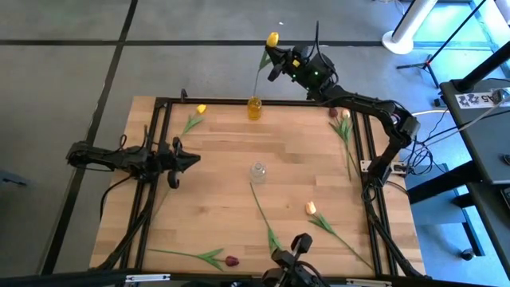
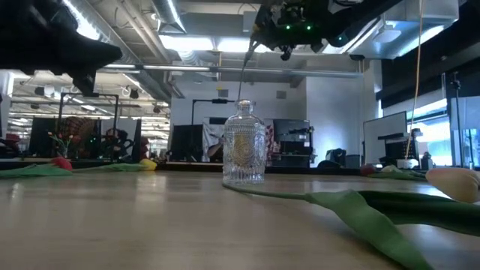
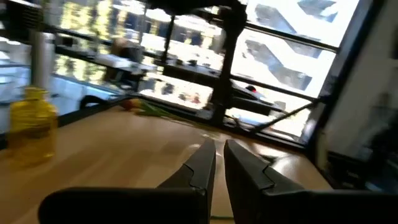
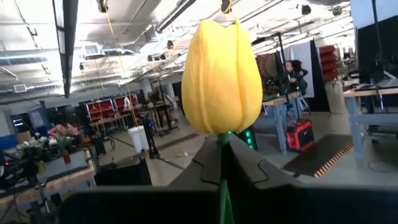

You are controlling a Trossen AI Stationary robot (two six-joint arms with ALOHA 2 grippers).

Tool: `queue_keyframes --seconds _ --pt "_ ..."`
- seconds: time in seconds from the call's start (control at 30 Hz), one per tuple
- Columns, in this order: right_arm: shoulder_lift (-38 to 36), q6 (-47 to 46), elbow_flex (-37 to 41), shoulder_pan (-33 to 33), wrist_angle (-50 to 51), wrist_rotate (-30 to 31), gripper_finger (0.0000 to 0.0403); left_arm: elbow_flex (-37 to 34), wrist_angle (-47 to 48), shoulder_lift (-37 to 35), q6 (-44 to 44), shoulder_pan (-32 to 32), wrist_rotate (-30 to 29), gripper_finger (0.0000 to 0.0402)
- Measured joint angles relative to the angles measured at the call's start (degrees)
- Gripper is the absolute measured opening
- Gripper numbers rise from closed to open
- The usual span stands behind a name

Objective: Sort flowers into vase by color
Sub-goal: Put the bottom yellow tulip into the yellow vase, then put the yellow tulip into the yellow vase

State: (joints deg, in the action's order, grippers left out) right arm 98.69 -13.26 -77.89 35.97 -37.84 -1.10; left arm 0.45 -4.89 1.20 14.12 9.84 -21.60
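Observation:
My right gripper is raised over the table's far edge, shut on a yellow tulip whose thin stem runs down to the mouth of the yellow vase. A clear glass vase stands mid-table, and one green stem lies on the wood next to it. Other tulips lie flat on the table: a yellow one far left, a cream and a maroon one far right, a cream one near right and a maroon one near. My left gripper hovers shut at the table's left. My right gripper pinches the yellow tulip's stem just under the head between its two fingers. The head stands above the fingers. The stem hangs below them, lifted off the table, with its lower end at the yellow vase's mouth.
A black metal frame runs along the table's left, far and right edges. The yellow vase also shows in the left wrist view. Bare wood lies between my left gripper and the clear vase.

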Motion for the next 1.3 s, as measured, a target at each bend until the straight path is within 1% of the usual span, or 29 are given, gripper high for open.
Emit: queue_keyframes --seconds 0.03,0.1,0.27,0.4,0.5,0.6,0.67,0.8,0.9,0.97,1.07,1.17,1.3 --pt "0.0 -0.2 0.0 0.0 0.3 0.0 0.0005 0.0 0.0 0.2 0.3 -0.2 -1.7 0.0032" --pt "0.1 -0.3 0.0 0.0 1.1 0.0 0.0008 0.0 0.0 1.1 0.7 -1.1 -3.1 0.0032" --pt "0.1 -0.3 0.0 0.0 2.2 0.0 0.0007 0.0 0.1 4.7 3.7 -5.6 -3.3 0.0032" --pt "0.2 0.2 0.0 -0.4 5.3 0.0 0.0007 0.5 -1.2 9.6 5.3 -10.1 -3.3 0.0032" --pt "0.6 2.0 0.1 -0.6 9.1 -0.2 0.0020 3.0 -1.4 14.9 5.8 -13.3 -3.3 0.0032" --pt "0.9 4.6 0.1 -1.2 11.9 0.2 0.0034 6.3 -0.5 21.7 7.4 -17.3 -3.9 0.0032" --pt "0.9 6.4 0.1 -1.4 14.0 0.2 0.0040 9.2 1.3 26.5 9.6 -20.4 -5.9 0.0032" --pt "0.9 9.0 0.1 -2.4 17.8 1.1 0.0053 15.9 7.5 36.2 10.8 -27.6 -6.4 0.0032" --pt "0.9 10.5 0.1 -3.2 20.8 1.6 0.0083 21.4 12.2 42.2 10.6 -32.8 -6.3 0.0035" --pt "0.8 11.4 0.1 -3.5 22.7 2.1 0.0113 24.9 16.3 45.3 10.6 -35.8 -6.2 0.0043" --pt "-0.6 12.3 0.1 -3.5 26.8 2.7 0.0167 29.2 22.1 48.9 10.4 -39.3 -5.8 0.0068" --pt "-2.2 12.3 0.1 -3.3 31.8 4.8 0.0221 31.5 26.6 51.3 10.4 -42.3 -5.7 0.0095" --pt "-3.4 12.3 0.0 -3.3 38.1 5.7 0.0286 31.8 27.6 53.1 11.1 -45.4 -4.9 0.0120"
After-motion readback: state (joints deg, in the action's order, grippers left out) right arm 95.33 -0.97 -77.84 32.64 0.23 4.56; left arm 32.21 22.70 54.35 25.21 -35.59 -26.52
